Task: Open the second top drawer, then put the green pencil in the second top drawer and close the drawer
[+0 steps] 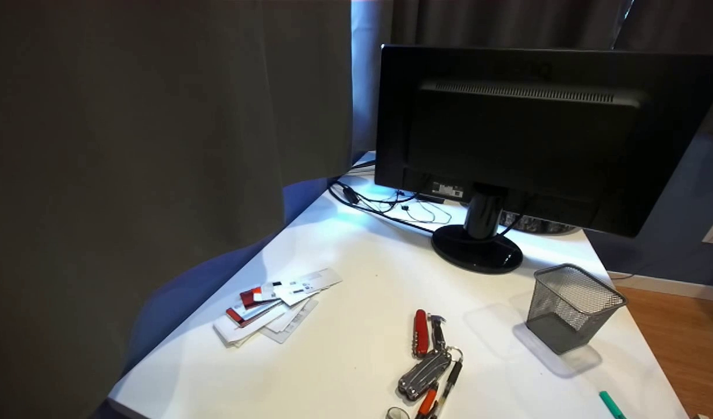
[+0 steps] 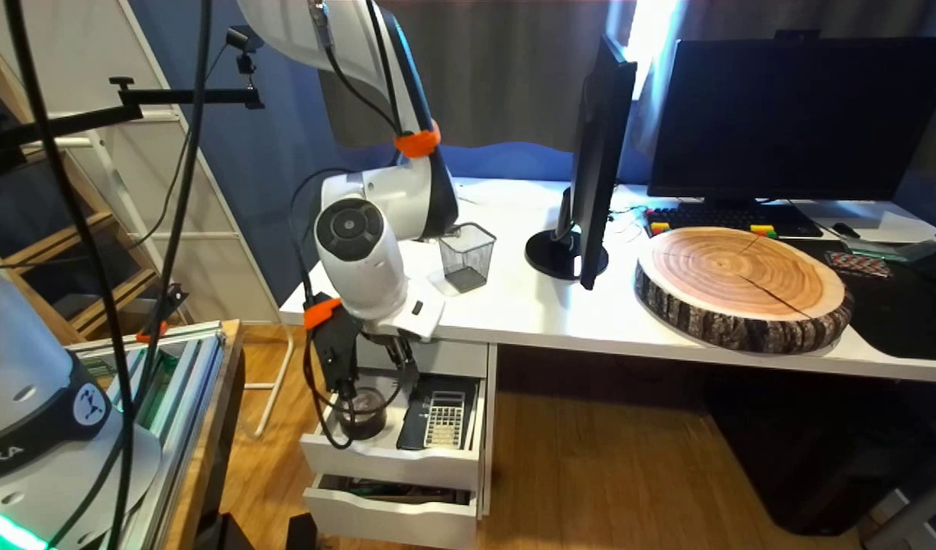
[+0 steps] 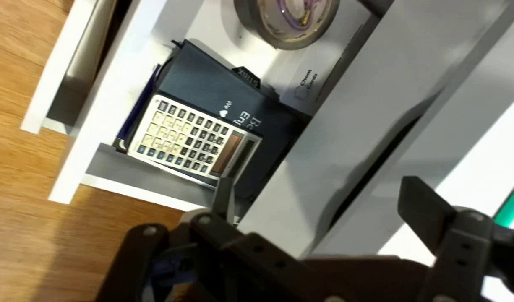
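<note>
Since the second top drawer (image 2: 406, 466) stands already pulled out, I judge that the step in hand is to fetch the green pencil (image 1: 612, 405). It lies on the bench (image 2: 506, 321), higher than the drawer and outside of it; the views show only part of its length. Above the drawer hangs the claw (image 3: 316, 182), released: its fingers are spread well apart, and nothing is between them. To do this step well, the claw should first rise straight up from the drawer, so that it does not push the drawer shut or knock the bench edge. Then it should come over the pencil from above, turned so that it closes across the thin shaft, near the middle. The fingertips must go very low, almost to the bench, but without pressing. A gentle grasp should be enough. Inside the drawer lies a calculator (image 3: 181, 134); later, the pencil should be laid flat beside it, so that no end blocks the closing.
</note>
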You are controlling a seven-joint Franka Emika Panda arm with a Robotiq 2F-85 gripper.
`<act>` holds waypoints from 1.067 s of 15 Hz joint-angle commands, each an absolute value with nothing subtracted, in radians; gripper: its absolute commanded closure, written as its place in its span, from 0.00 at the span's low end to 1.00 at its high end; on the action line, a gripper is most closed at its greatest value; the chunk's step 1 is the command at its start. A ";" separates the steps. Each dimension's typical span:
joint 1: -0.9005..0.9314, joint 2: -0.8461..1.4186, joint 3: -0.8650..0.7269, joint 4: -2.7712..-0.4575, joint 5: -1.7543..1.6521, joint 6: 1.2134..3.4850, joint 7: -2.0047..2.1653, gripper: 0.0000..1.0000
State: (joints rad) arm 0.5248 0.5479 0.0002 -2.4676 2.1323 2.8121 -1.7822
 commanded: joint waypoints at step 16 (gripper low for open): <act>0.662 0.438 0.243 -2.327 2.130 3.122 -1.581 0.00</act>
